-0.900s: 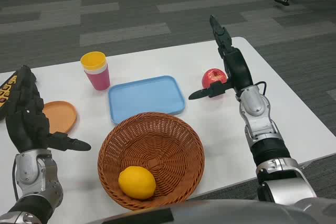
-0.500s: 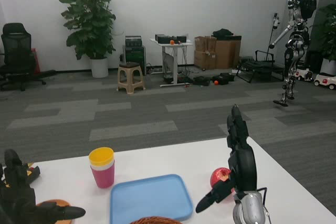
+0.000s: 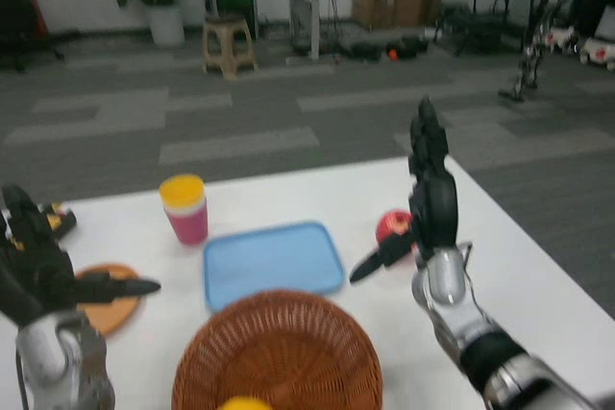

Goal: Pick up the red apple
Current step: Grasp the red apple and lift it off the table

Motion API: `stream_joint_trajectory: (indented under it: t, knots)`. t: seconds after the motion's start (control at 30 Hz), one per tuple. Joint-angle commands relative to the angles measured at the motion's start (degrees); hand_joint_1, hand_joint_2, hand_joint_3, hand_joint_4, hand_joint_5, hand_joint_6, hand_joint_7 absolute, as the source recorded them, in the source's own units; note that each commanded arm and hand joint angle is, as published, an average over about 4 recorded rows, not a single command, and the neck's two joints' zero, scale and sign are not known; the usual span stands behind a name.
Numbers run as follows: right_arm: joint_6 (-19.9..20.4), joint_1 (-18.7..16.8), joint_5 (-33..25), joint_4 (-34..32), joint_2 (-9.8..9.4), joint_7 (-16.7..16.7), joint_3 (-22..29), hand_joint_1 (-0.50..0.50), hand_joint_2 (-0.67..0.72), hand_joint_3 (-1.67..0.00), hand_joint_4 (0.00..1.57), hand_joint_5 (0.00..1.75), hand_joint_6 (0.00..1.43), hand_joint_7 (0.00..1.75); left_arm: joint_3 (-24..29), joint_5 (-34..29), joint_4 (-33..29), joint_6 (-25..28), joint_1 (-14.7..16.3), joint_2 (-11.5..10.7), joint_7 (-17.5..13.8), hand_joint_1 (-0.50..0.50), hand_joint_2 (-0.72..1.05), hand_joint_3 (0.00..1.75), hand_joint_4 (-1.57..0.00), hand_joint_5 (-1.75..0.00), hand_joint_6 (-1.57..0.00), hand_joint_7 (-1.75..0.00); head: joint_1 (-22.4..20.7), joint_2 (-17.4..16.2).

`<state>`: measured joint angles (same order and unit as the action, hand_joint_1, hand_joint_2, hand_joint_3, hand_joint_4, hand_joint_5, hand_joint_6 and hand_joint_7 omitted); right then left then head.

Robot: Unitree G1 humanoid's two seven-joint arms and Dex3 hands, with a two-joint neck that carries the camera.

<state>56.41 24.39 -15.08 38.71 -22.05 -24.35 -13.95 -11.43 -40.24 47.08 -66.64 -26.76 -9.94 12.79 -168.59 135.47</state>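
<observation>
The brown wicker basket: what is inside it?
The round brown wicker basket shows its woven floor and a sliver of a yellow fruit at the picture's bottom edge. The rest of that fruit, and the basket's near part, is cut off by the frame.

Camera dipping back down after swinging up to room, so basket (image 3: 277,352) and lemon (image 3: 245,403) coming back into view at bottom, whole picture blurring. Right hand (image 3: 423,213) sitting same as before, open beside red apple (image 3: 393,228), not closing. Left hand (image 3: 43,271) hanging open over orange plate (image 3: 108,300).
</observation>
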Motion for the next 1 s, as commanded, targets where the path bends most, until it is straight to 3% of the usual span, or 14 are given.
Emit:
stream_joint_trajectory:
  t: [0.03,0.2,0.37,0.53,0.8,1.0]
  knots:
    - [0.2,-0.8,-0.9,-0.1,-0.65,0.2,0.3,-0.26,0.6,0.0,0.0,0.0,0.0,0.0,1.1,-0.2,-1.0,-0.3,1.2,-0.3,0.3,-0.5,-0.72,0.09,0.0,0.0,0.0,0.0,0.1,-6.0]
    - [-0.2,-1.7,-1.5,-0.6,-1.13,1.0,0.6,-0.29,0.55,0.0,0.0,0.0,0.0,0.0,1.4,-0.2,-1.1,-0.3,1.8,-0.2,0.3,-0.5,-0.72,0.09,0.0,0.0,0.0,0.0,-1.0,-4.1]
    - [-1.8,-1.7,-2.0,-0.9,-1.83,3.0,0.5,-0.34,0.38,0.0,0.0,0.0,0.0,0.0,1.5,-0.2,-1.1,0.0,2.2,-0.8,0.3,-0.5,-0.72,0.09,0.0,0.0,0.0,0.0,-1.4,-1.9]
    - [-3.8,-0.8,-2.2,-0.5,-2.47,5.0,0.4,-0.38,0.31,0.0,0.0,0.0,0.0,0.0,2.5,0.8,-1.1,0.2,2.6,-1.2,0.0,-0.5,-0.72,0.09,0.0,0.0,0.0,0.0,-0.7,-0.5]
    - [-7.1,4.0,-2.3,4.0,-4.05,7.9,-0.2,-0.38,0.19,0.0,0.0,0.0,0.0,0.0,3.9,1.0,-0.9,4.3,3.2,-3.3,-3.2,-0.5,-0.7,0.09,0.0,0.0,0.0,0.0,1.2,0.9]
    - [-12.4,10.6,-2.4,11.7,-5.55,11.8,-1.3,-0.4,-0.07,-0.08,0.0,0.0,0.0,0.0,4.8,0.9,-0.1,4.9,3.3,-3.4,-4.7,-0.5,-0.7,0.09,0.0,0.0,0.0,0.0,3.2,1.9]
